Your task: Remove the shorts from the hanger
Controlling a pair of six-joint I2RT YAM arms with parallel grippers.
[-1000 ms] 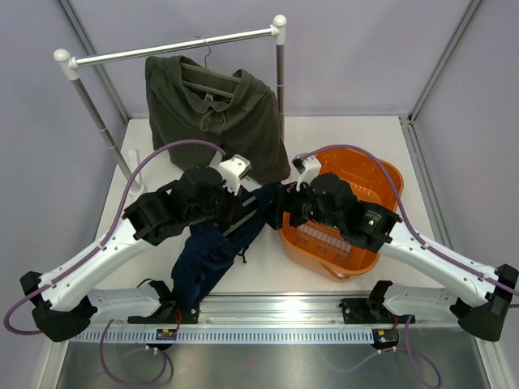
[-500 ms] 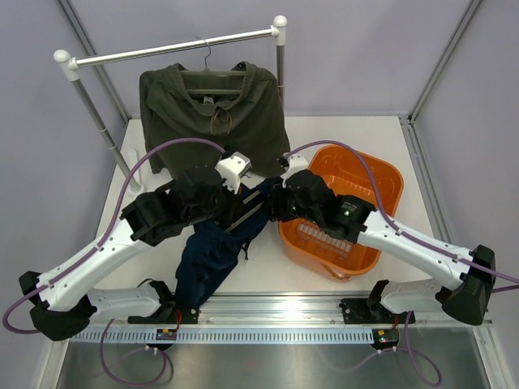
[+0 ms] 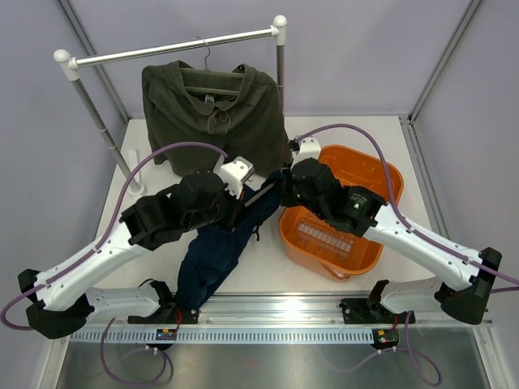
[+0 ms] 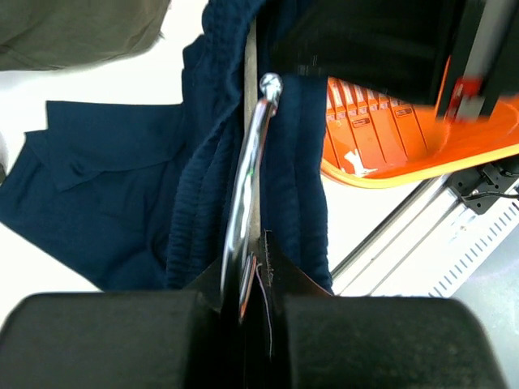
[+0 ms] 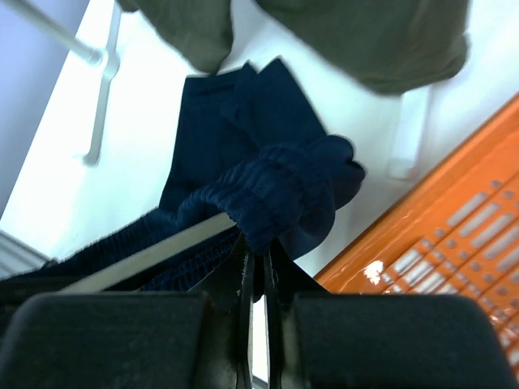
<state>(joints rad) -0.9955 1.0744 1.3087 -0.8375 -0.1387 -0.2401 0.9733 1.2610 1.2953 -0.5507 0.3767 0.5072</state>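
Note:
Olive-green shorts (image 3: 215,113) with a drawstring hang from a hanger on the rail (image 3: 174,47) at the back. Between the arms, dark navy shorts (image 3: 223,251) with an elastic waistband (image 5: 284,190) are draped on a second hanger. My left gripper (image 4: 255,259) is shut on that hanger's chrome hook (image 4: 247,162); in the top view it (image 3: 243,198) sits over the navy cloth. My right gripper (image 5: 261,255) is shut on a fold of the navy waistband, right beside the hanger's bar (image 5: 154,251). From above, the right gripper (image 3: 280,190) meets the cloth's upper right end.
An orange basket (image 3: 381,182) stands on the table to the right, under the right arm. The rack's right post (image 3: 280,73) rises just behind the right gripper. The navy shorts' legs trail down to the near rail (image 3: 268,304).
The right arm has moved slightly toward the back beside the navy shorts, and its jaws have closed on the waistband. The olive-green shorts have swayed slightly. The left gripper stays shut.

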